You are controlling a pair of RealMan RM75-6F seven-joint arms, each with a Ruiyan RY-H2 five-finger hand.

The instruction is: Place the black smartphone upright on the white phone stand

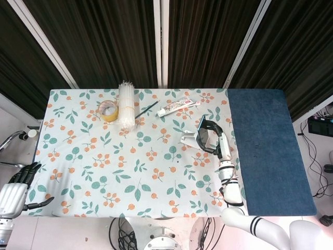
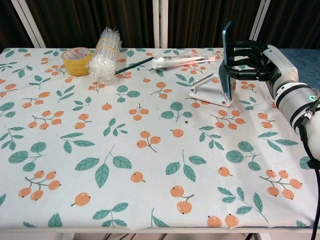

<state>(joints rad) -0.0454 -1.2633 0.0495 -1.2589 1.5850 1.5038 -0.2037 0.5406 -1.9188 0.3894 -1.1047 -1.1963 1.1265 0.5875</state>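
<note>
Gripping the black smartphone (image 2: 226, 60) edge-on, the right hand (image 2: 252, 60) has its dark fingers (image 2: 243, 49) wrapped around the far side of the handset, which stands upright on its narrow end. The phone's lower edge meets the white phone stand (image 2: 210, 89) at the stand's right end, though the chest view does not settle whether it is seated there or only touching. In the head view the same phone (image 1: 201, 128) and stand (image 1: 188, 139) sit at about three o'clock from the middle of the floral tablecloth (image 1: 130, 166), close to the boundary with the blue cloth (image 1: 263, 151) that covers the table's right portion.

The left hand (image 1: 15, 190) hangs off the table's near left corner, at about eight o'clock, with its fingers spread and nothing in them.

Along the far edge, toward eleven o'clock, a roll of yellow tape (image 2: 77, 61) lies flat just beside a bundle of clear plastic straws (image 2: 106, 55). A thin dark pen (image 2: 134, 65) lies aslant at twelve o'clock, between the bundle and a white toothpaste tube (image 2: 175, 61); a pale toothbrush (image 2: 202, 59) lies alongside the tube's right end.
</note>
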